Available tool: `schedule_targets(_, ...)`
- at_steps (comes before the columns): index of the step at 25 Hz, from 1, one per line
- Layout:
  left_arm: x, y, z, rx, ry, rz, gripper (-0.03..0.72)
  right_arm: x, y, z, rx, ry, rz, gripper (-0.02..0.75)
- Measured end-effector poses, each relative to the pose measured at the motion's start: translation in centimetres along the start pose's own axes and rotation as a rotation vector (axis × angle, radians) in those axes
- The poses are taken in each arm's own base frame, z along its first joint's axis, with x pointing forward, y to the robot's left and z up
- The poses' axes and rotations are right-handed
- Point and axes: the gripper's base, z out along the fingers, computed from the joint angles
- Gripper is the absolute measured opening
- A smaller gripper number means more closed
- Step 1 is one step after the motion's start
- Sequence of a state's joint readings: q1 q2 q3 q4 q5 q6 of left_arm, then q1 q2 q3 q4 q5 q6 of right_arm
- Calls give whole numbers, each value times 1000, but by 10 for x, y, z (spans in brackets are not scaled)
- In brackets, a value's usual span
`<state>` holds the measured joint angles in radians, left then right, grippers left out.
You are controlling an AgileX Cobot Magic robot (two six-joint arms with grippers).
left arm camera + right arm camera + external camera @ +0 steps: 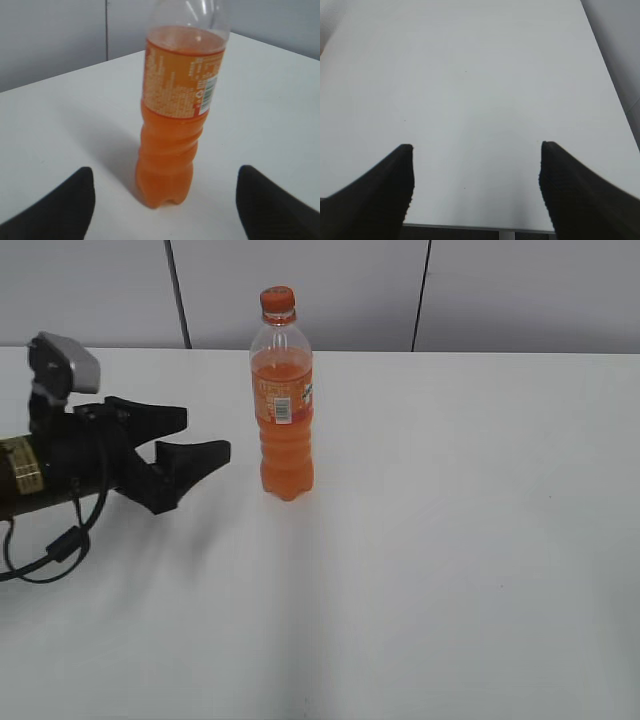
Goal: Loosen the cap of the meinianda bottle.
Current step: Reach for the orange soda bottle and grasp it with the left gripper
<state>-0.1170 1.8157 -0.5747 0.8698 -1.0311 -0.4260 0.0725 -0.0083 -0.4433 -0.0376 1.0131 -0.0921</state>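
We saw a plain white table (450, 570), matte and smooth, with only a few tiny dark specks on it. Behind its far edge ran a pale grey wall (330, 290) split into panels by thin dark vertical seams.

The meinianda bottle (284, 400) stood upright on the table, left of centre and toward the far edge. It held orange liquid up to its clear shoulder, and its orange label with a barcode faced the exterior camera. The cap (277, 299) sat on its neck, orange and small against the grey wall.

The left gripper (200, 440) lay low over the table to the left of the bottle, its black fingers spread wide and pointed at the bottle's lower half, near it but not touching. A black cable (60, 545) looped down from the arm onto the table. In the left wrist view the bottle (172, 130) stood between the two dark fingertips (55, 210), well clear of both, its ribbed base casting a soft shadow to the left.

The right gripper (476, 150) also stood wide open, over bare white table (470, 90), with the table's near edge just below its fingers (375, 195).
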Motion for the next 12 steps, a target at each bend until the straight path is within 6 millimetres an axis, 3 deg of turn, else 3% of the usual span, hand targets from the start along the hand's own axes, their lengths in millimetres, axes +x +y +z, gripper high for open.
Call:
schedule_targets(6, 7, -2, 38, 29, 62, 14, 545, 0, 0, 0, 0, 0, 0, 586)
schedule_targets(12, 10, 2, 56, 28, 80, 18, 607, 0, 0, 0, 0, -1, 0, 586)
